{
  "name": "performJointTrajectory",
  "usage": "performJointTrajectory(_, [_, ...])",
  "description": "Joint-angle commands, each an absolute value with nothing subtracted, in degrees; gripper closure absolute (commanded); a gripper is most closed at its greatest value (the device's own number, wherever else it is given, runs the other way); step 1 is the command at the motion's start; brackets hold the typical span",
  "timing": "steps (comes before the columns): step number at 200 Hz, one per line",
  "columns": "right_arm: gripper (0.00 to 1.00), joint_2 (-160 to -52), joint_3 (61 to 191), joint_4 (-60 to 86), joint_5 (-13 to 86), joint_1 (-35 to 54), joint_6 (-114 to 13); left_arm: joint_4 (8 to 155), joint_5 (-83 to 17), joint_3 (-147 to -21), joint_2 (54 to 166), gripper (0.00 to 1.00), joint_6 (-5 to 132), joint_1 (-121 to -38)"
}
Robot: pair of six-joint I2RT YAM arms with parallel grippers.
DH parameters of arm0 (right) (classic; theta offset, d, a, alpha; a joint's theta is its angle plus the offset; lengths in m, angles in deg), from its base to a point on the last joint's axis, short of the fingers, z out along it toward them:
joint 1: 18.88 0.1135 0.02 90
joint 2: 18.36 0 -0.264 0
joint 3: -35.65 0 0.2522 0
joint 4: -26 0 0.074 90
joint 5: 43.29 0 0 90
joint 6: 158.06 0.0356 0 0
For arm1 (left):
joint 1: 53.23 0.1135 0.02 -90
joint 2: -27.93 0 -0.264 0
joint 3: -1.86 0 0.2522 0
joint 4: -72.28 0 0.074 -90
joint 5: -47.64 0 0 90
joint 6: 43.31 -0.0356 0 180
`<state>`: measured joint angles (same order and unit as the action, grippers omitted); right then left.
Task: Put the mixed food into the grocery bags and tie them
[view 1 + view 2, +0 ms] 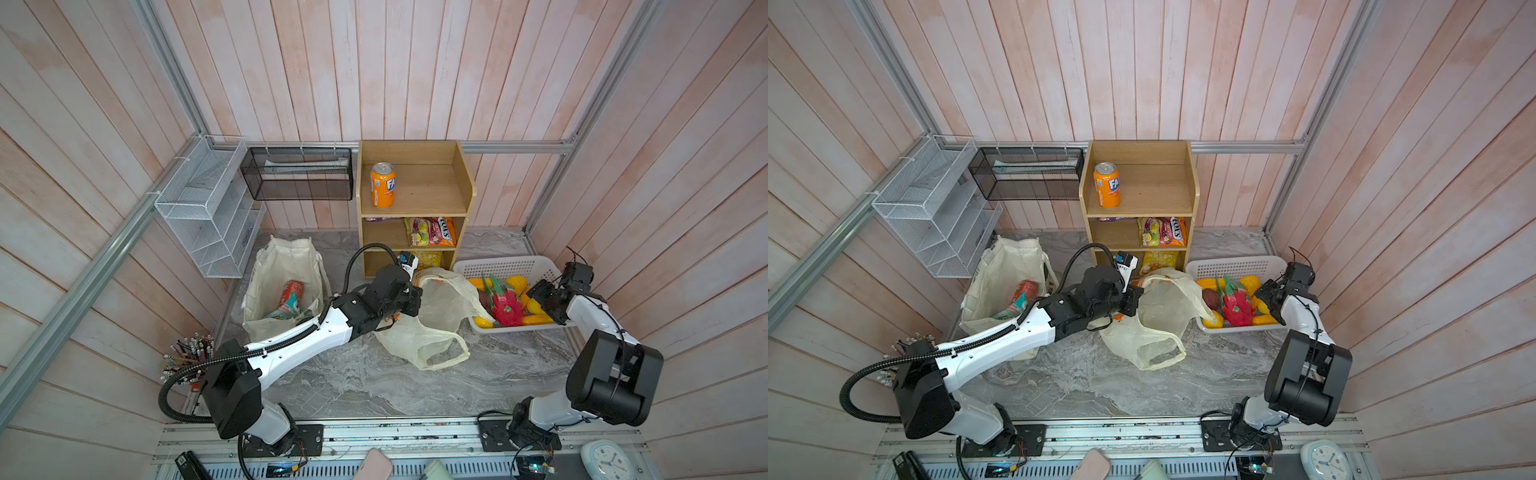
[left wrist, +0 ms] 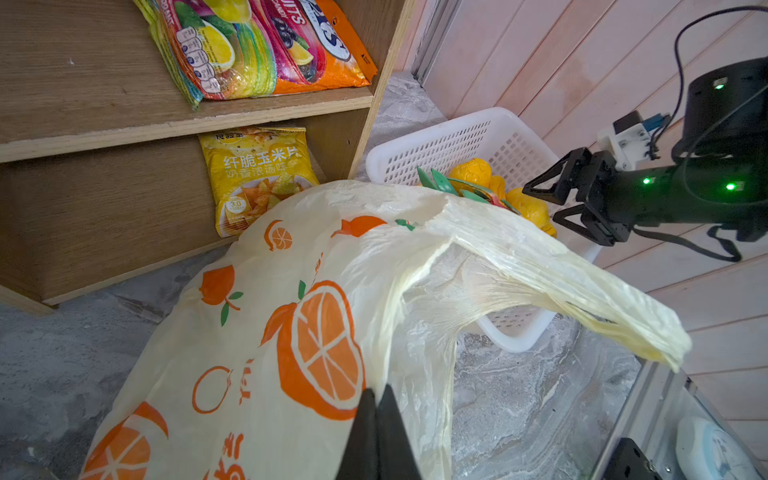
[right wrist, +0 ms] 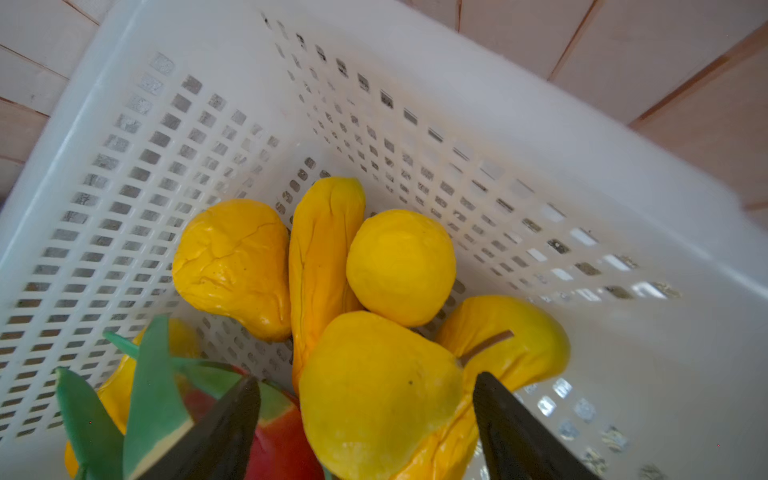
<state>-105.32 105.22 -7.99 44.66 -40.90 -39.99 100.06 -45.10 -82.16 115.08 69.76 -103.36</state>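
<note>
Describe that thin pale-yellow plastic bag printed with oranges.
The translucent pale-yellow plastic bag, printed with orange slices, sits crumpled on the grey marbled tabletop before the wooden shelf. One loop handle lies flat toward the front; the other drapes over the white perforated basket. The left gripper is shut on its film.

Beyond the left claw (image 2: 376,395), low in the wooden shelf unit (image 2: 83,137), a yellow packet (image 2: 259,178) reads "纤脆玉米片" and "奶香浓汤味", plus what looks like "30". One level higher, the candy packet (image 2: 266,45) shows "UITS" and "CANDY". Topmost, the orange can (image 1: 382,185) shows "FA". Orange characters on the plastic bag (image 2: 291,332) at the claw are cut off.
</note>
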Motion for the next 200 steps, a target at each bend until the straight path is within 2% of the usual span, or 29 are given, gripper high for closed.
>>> performJointTrajectory(1, [0.18, -107.9, 106.43, -8.59, 43.69, -40.72, -39.81, 98.42, -44.12, -81.36, 115.44, 1.0, 68.49, -102.98])
performJointTrajectory(54, [0.27, -111.09, 107.86, -7.63, 40.88, -40.74, -39.23, 98.14, -43.52, -81.32, 115.82, 1.0, 68.77, -102.55])
performJointTrajectory(122, [0.51, -105.89, 107.45, -7.95, 36.85, -40.71, -37.56, 98.48, -43.02, -81.34, 115.46, 1.0, 69.74, -102.54])
performJointTrajectory(180, [0.53, -96.09, 107.35, -6.04, 30.39, -40.43, -32.6, 100.39, -44.0, -82.1, 114.43, 1.0, 69.98, -102.54])
performJointTrajectory(200, [0.53, -92.78, 108.13, -5.28, 26.88, -37.31, -31.68, 101.25, -44.38, -82.08, 113.65, 1.0, 69.94, -102.54])
